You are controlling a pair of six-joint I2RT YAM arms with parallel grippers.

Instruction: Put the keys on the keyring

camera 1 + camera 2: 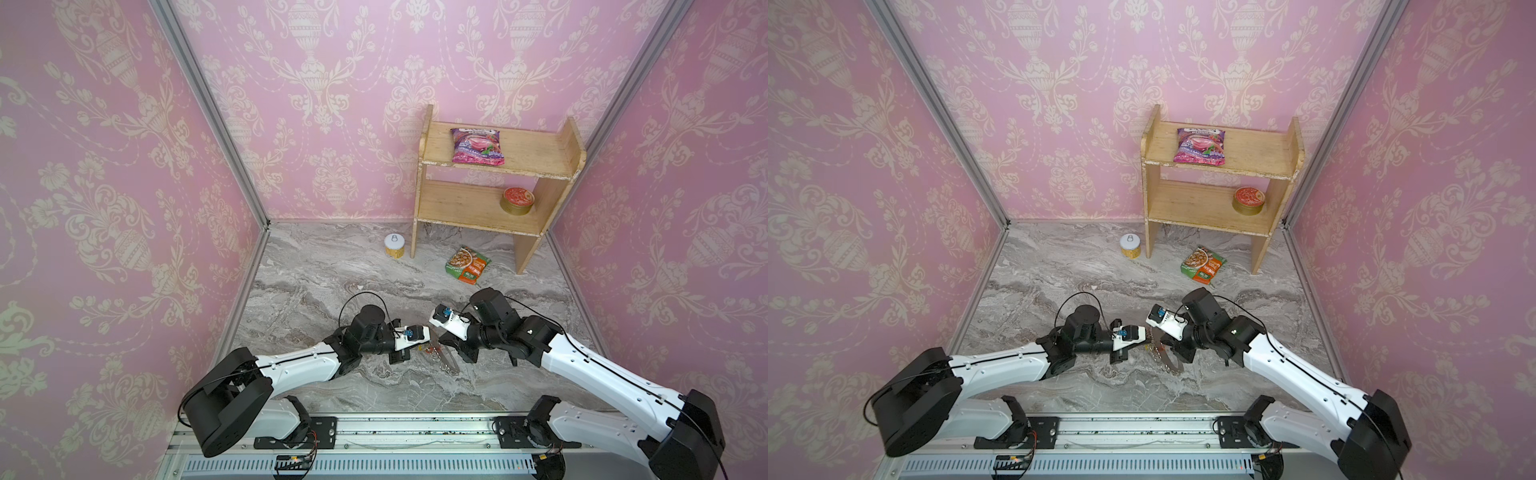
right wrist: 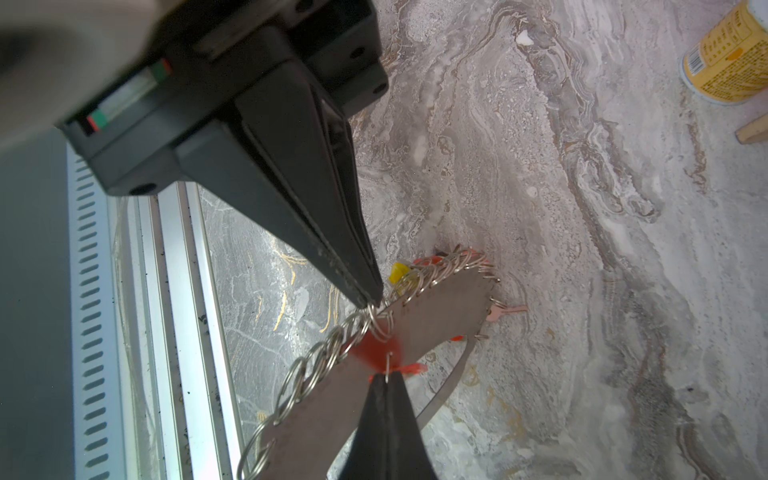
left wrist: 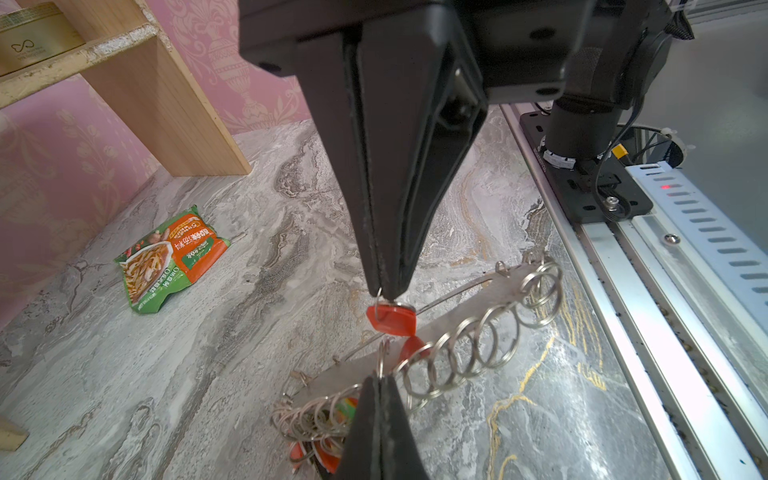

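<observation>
Keyring (image 3: 457, 312) was held up above the marble table (image 1: 332, 270) at front-centre, near the rail (image 3: 615, 266), w/ its grey-brown band (image 2: 440, 307) flat and the chain (image 3: 469, 345) of silver rings along the band's edge.

The left arm (image 1: 299, 365) & right arm (image 1: 582, 357) both reached in low from the rail. Forearms angled inward and wrists faced each other, so the grippers met almost tip to tip over the band.

The right gripper had its fingers pressed together, nipping the small wire ring of a red-tagged key (image 3: 392, 318), w/ the tag hanging just below the tips. The left gripper was also closed tight, pinching one ring of the chain, which arched up off the band to its tip.

The other keys (image 3: 328, 419) sat bunched at one end of the chain w/ green, orange & red tags. A yellow tag (image 2: 399, 272) showed in right wrist view.

Hard to see:
- In both top views the wrist cams (image 1: 412, 335) & gripper bodies covered the fingertips, so the grips read only from the wrist views.
- The red-tagged key's blade wasn't vis., and its tag was blurred in right wrist view.
- The bunch was partly hidden behind the left gripper in left wrist view.
- The band was cut off by the frame edge in right wrist view.
</observation>
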